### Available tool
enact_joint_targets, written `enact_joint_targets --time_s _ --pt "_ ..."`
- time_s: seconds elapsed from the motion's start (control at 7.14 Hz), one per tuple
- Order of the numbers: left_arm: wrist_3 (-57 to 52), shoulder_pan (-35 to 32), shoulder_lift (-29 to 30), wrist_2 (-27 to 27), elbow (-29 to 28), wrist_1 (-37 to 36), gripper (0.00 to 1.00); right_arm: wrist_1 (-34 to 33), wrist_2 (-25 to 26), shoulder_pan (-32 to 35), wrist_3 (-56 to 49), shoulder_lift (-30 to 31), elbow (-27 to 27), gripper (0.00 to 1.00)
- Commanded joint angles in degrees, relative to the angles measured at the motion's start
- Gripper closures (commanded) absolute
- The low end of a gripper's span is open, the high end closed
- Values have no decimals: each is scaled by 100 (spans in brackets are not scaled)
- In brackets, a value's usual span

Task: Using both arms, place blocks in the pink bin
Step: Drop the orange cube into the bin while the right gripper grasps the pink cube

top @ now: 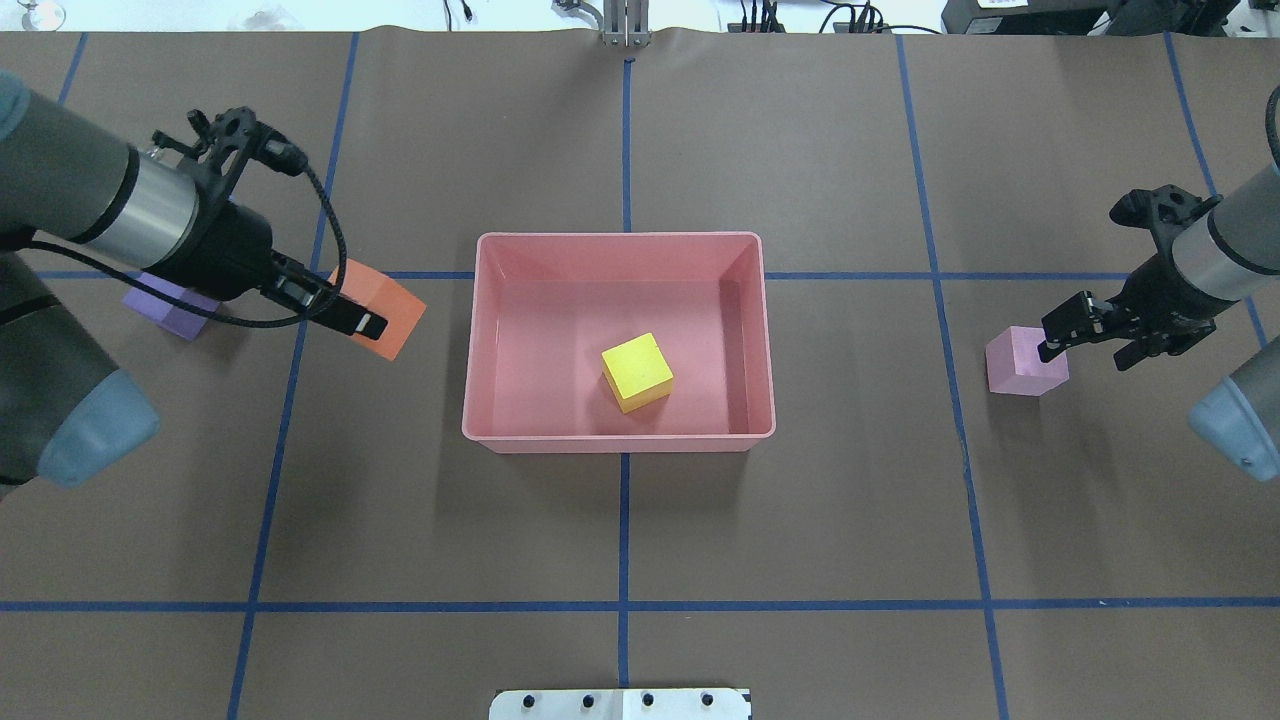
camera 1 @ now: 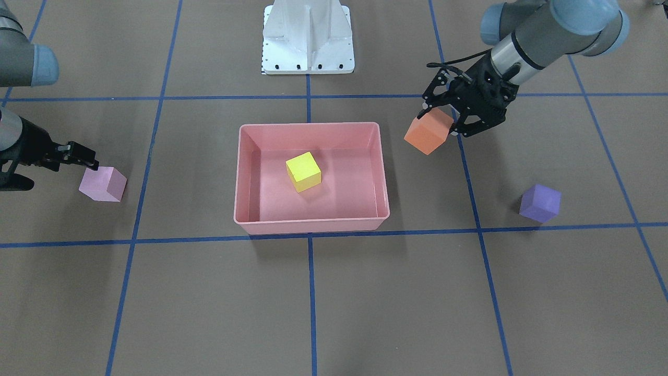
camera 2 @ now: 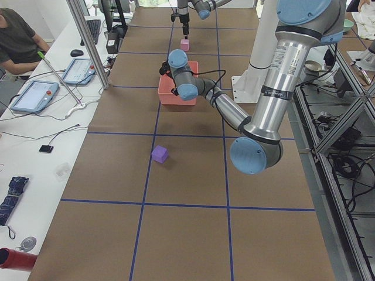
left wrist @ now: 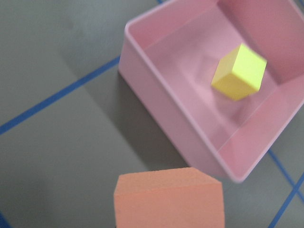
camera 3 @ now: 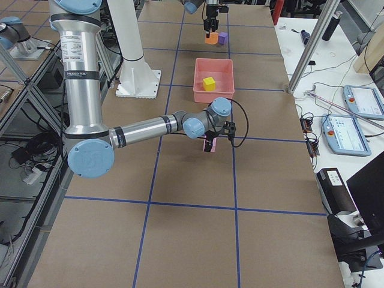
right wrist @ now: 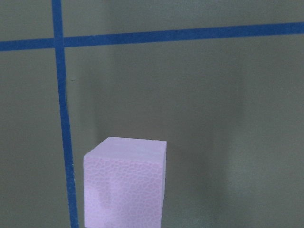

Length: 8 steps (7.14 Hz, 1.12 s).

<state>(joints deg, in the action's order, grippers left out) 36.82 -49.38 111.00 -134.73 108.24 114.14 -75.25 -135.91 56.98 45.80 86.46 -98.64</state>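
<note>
Left arm (top: 110,205) reaches in low from left edge of worktop (top: 800,520), wrist angled toward centre. Left gripper (camera 1: 441,121): jaws clenched on orange block (camera 1: 428,131); block tilted, seemingly raised off worktop, near pink bin (top: 618,443). Right arm (top: 1235,240) stretched low near right edge. Right gripper (top: 1083,356) above light pink block (top: 1022,362), jaws parted, block resting on worktop. Yellow block (top: 637,372) inside bin at worktop centre. Purple block (camera 1: 539,202) on worktop toward left edge, well apart from bin.
</note>
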Motion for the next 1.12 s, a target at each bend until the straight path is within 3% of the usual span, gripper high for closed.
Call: enact_joint_targets --time_s 0.0,0.28,0.42,0.56,0.84,0.98 --pt "481 155 1016 322 -512 -445 100 1 38 -99 131 -286 291 1" --pt "720 874 1203 1120 -733 -445 100 10 257 -125 131 -507 557 1" --pt "756 1060 1283 1325 -899 -445 62 1 258 -160 140 -516 548 1" --pt "739 1140 1318 1379 -936 -445 1 -8 258 -204 158 -586 565 1" --pt "782 1089 1336 1503 -805 -437 0 1 249 -310 307 -604 557 1" --pt "791 897 1293 1503 -674 -445 0 1 258 -310 298 -587 574 18"
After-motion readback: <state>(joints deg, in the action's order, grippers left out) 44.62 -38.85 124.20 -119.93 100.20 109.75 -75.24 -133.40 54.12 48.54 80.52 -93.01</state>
